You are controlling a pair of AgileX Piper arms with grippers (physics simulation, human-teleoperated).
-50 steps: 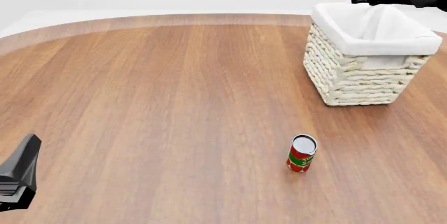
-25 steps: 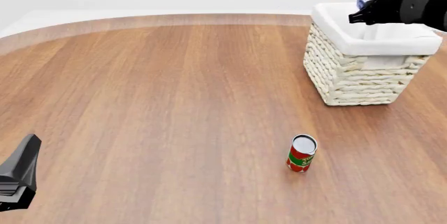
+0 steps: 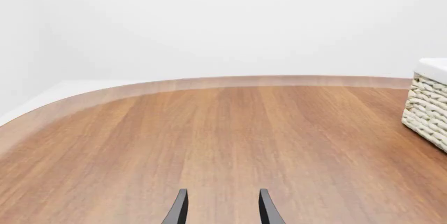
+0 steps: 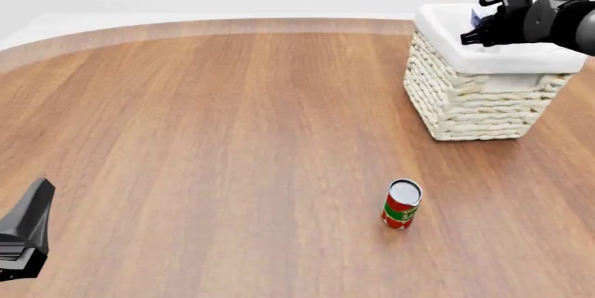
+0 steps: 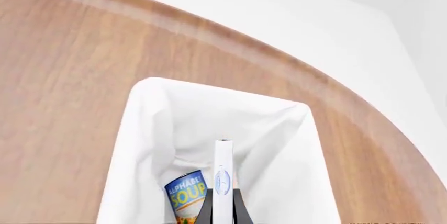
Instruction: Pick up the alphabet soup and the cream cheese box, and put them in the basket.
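Note:
The basket (image 4: 465,99) stands at the far right of the table. My right gripper (image 4: 476,25) hovers at its opening, shut on the cream cheese box (image 4: 477,13). In the right wrist view the box (image 5: 223,174) stands edge-on between the fingers (image 5: 239,211), above the white liner (image 5: 279,145). The alphabet soup (image 5: 186,195) lies inside the basket, right beside the box. My left gripper (image 4: 28,232) rests low at the near left, open and empty; its fingers (image 3: 179,209) point across bare table.
A red and green can (image 4: 400,204) stands upright on the table in front of the basket, toward the near side. The basket's woven corner (image 3: 427,114) shows in the left wrist view. The table's curved far edge (image 4: 233,23) runs behind.
My right gripper has come down and nearer at the basket's opening, still holding the cream cheese box. The left arm and the red and green can have not moved.

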